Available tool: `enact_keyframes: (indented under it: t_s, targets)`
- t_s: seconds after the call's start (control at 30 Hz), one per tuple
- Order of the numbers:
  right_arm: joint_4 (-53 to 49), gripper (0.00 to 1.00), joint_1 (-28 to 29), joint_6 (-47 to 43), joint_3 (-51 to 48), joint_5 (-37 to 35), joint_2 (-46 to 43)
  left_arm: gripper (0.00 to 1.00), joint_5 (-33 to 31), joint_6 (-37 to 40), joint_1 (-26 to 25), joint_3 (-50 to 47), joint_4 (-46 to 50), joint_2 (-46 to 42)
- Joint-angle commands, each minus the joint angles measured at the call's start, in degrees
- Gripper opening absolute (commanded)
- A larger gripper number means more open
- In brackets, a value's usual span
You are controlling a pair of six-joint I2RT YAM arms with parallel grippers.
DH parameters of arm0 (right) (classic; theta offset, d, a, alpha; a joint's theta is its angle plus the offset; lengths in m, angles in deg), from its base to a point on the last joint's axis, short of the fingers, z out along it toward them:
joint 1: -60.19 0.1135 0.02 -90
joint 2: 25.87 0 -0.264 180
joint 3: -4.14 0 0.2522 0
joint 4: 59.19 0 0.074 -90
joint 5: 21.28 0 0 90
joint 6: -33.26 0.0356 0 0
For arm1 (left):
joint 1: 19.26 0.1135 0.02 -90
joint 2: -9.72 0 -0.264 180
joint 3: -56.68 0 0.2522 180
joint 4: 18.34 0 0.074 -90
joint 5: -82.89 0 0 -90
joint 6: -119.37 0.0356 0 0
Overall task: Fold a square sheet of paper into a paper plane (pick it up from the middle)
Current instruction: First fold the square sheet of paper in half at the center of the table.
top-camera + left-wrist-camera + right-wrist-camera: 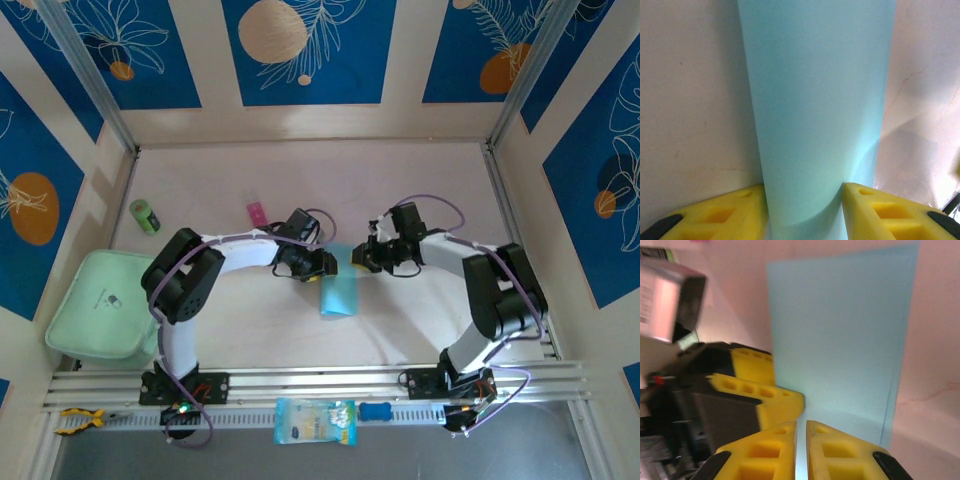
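Note:
The light cyan-blue sheet of paper (339, 292) is folded into a narrow rectangle at the table's middle, long side running toward me. Both grippers meet at its far end. My left gripper (322, 268) comes in from the left; in the left wrist view its yellow fingers (867, 205) stand apart on either side of the paper (815, 100), which bows up between them. My right gripper (360, 260) comes in from the right. In the right wrist view its gripper (801, 426) is nearly shut with nothing in it, next to the left gripper's fingers (765, 395).
A small pink block (257, 212) lies behind the left arm. A green roll (145, 216) and a pale green tub (105, 305) sit at the left. A blue-and-yellow packet (314, 421) and a small blue piece (375, 411) rest on the front rail.

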Motion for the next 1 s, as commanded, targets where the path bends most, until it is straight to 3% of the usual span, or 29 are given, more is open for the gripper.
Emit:
enact_keyframes:
  t_s: [0.0, 0.37, 0.73, 0.97]
  targets:
    - [-5.40, 0.14, -2.02, 0.98, -0.91, -5.60, -3.76, 0.45, -3.87, 2.27, -0.34, 0.74, 6.38, 2.33]
    - [-5.49, 0.13, -3.90, 4.23, -7.89, -8.12, -11.85, 0.45, -6.77, 0.31, -0.33, 0.74, 7.96, 2.98]
    - [-3.95, 0.12, -3.51, 5.08, -8.70, -6.85, -10.66, 0.50, -9.44, -2.45, -0.25, 1.16, 9.91, 3.69]
    - [-4.13, 0.11, -2.85, 5.44, -9.50, -6.85, -10.49, 0.48, -9.80, -2.56, -0.22, 1.07, 9.53, 3.97]
